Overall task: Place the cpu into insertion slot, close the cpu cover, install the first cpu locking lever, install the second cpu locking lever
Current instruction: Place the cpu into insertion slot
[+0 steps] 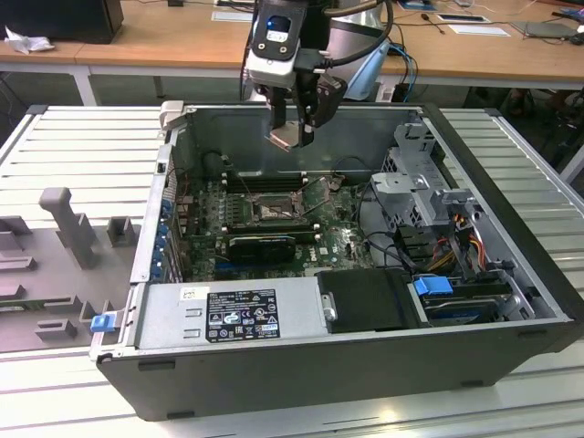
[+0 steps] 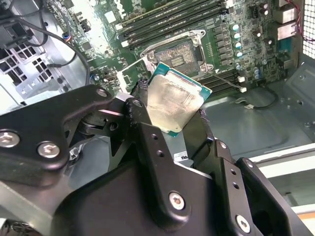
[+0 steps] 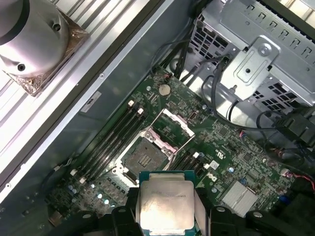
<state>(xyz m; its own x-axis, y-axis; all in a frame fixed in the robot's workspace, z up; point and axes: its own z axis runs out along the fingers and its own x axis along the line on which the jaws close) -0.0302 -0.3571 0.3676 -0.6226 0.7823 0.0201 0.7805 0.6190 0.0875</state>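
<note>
Nearest me, along the near wall of the open computer case (image 1: 511,274), lies the silver power supply (image 1: 228,315), with a black box (image 1: 370,301) just to its right. Beyond them I see the green board (image 1: 338,242) on the case floor, with a long black card (image 1: 260,246) across its near part.

The insertion slot (image 1: 274,208) sits past that card, around the middle of the board. In the first wrist view its contact field (image 3: 145,160) is bare. The cpu cover (image 3: 170,129) is tilted up off it along one edge, so the socket is open. The long memory slots (image 1: 260,181) run just beyond the socket, and a metal drive cage (image 1: 415,182) stands to the right.

The gripper (image 1: 294,130) hangs in the air above the far side of the case, well clear of the board. It is clenched on the cpu (image 1: 288,137), with a finger (image 3: 130,209) pressed against each opposite edge. In both wrist views the chip's pale face (image 2: 174,105) shows with the socket beneath it, apart from it.

Farthest off is a wooden desk (image 1: 164,36).
</note>
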